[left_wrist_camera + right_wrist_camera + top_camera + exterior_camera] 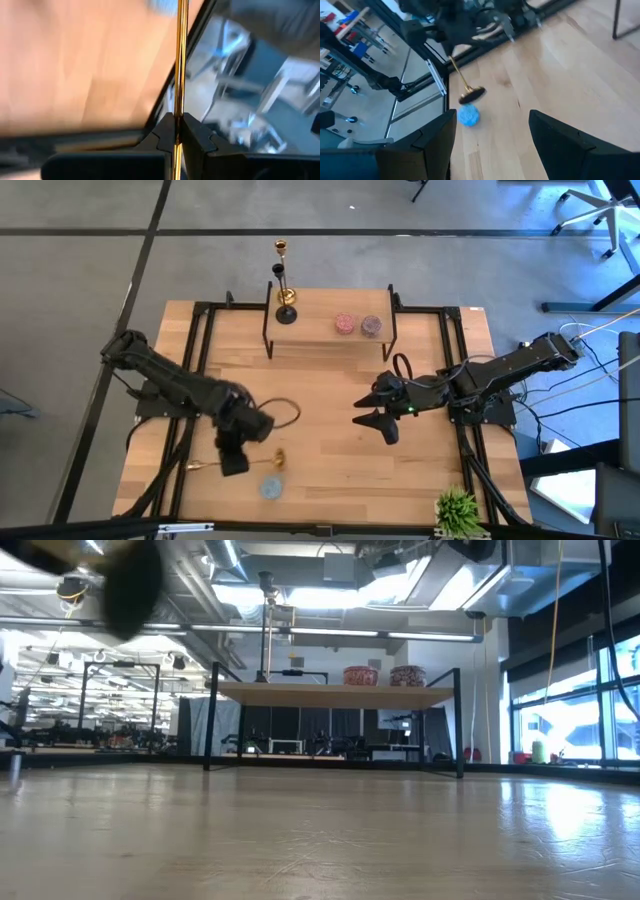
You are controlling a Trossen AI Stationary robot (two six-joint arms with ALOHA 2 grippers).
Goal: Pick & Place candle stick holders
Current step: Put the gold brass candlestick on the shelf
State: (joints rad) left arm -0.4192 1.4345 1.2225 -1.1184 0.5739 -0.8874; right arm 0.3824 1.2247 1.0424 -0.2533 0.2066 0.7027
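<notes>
One thin shiny gold candlestick (240,461) is pinched by the left pincer (233,463), lifted sideways for carrying. The right pincer (368,420) waits spread, holding nothing.

On your tabletop (330,430), the raised shelf (330,315) at the far edge carries one candlestick (286,295) at its left end and two jars (357,325) toward its right; the other candlestick (240,461) is held up over the front left, a small ball (271,488) below its base; a plant (458,508) sits front right.
</notes>
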